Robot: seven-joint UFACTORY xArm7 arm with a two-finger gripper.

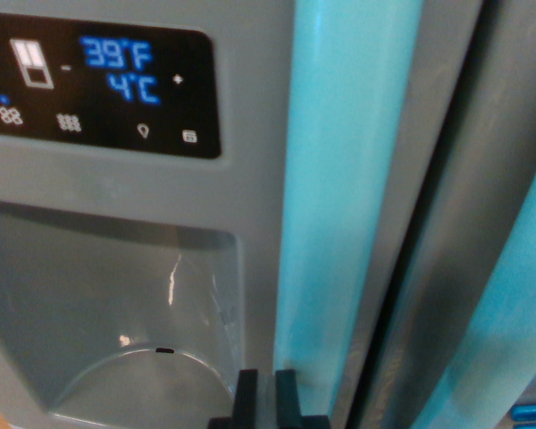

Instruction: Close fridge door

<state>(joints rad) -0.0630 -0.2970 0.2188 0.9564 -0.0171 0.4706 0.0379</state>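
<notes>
a: where's the grey metal fridge door (250, 179)?

b: filling the wrist view, black display panel (98, 89) at ten o'clock reading 39°f, 4°c. the recessed grey dispenser bay (116, 304) sits at seven o'clock.

a: and the black two-finger gripper (266, 393)?

b: at six o'clock, fingers nearly together, gripping nothing, just beside the glossy turquoise vertical handle (339, 197). a second turquoise handle (500, 331) runs at four o'clock.

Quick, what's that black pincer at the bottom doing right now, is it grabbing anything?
Pincer: nearly shut, only a thin gap between its two black fingers, nothing held. It sits just in front of the fridge's blue handle.
</notes>
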